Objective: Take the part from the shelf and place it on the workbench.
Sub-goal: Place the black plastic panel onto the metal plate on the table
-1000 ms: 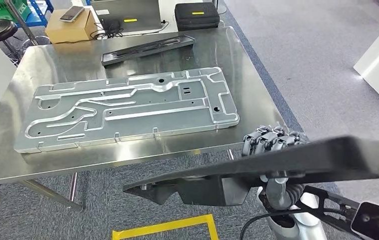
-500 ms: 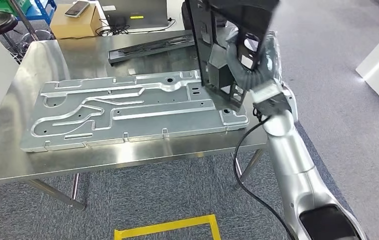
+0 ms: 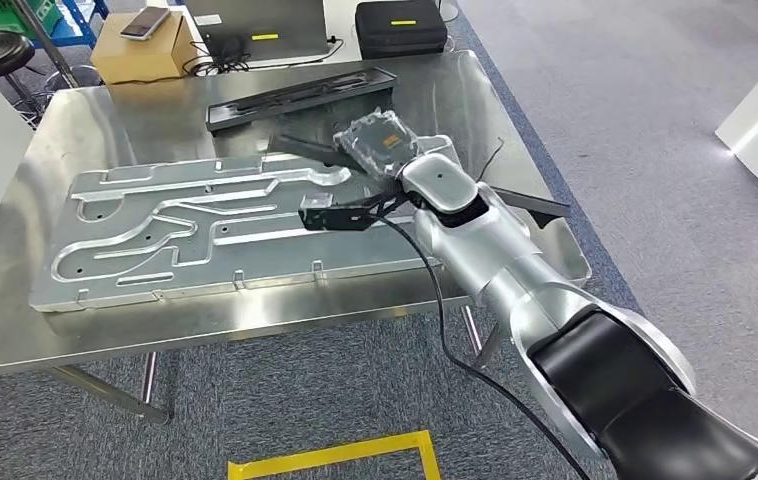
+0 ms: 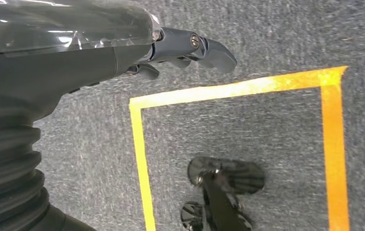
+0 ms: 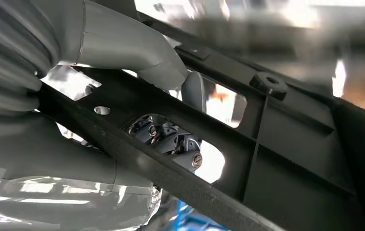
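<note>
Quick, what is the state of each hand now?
Left hand: holds nothing, hanging above the floor; open.
Right hand: holding the black part over the workbench.

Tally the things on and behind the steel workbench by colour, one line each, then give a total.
Black: 3 (held part, part lying at the bench's back, case)
Silver: 1 (large machined plate)
Brown: 1 (cardboard box)
Grey: 2 (laptop-like panel, phone on the box)
Total: at least 7
The right hand grips the held part over the plate.
</note>
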